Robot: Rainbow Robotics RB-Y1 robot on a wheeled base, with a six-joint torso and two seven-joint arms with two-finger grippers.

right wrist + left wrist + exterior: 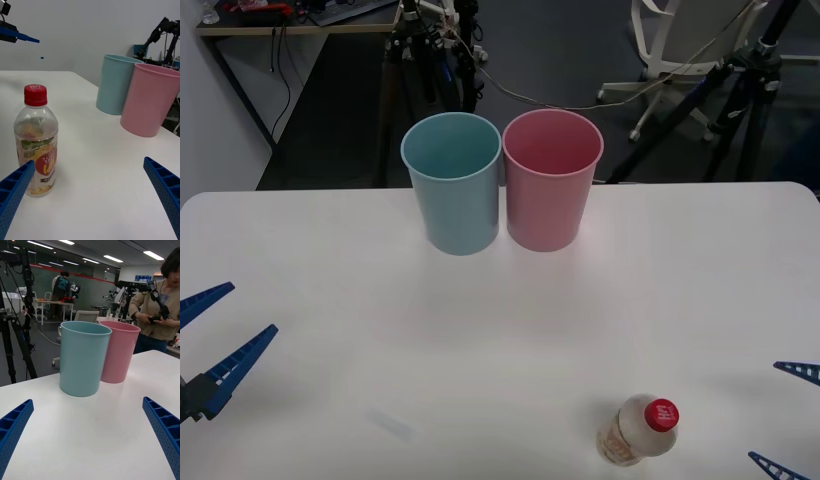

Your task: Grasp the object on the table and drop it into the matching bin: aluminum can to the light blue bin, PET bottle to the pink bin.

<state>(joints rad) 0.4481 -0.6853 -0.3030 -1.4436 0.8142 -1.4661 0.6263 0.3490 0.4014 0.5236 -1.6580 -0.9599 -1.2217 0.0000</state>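
Note:
The PET bottle (638, 430) stands upright near the table's (330, 270) front right; it is clear, with a red cap and an orange-yellow label. My right gripper (763, 411) is open a little to its right. In the right wrist view the bottle (36, 146) rises just beyond one fingertip (22, 174), outside the gap of the gripper (89, 161). The light blue bin (452, 185) and the pink bin (550, 180) stand side by side at the table's far middle. My left gripper (253, 307) hangs open at the front left, facing both bins (83, 358) (118, 352).
Black tripods (405, 60) and a white chair base (660, 60) stand on the floor behind the table's far edge. Wide bare tabletop lies between the bottle and the bins.

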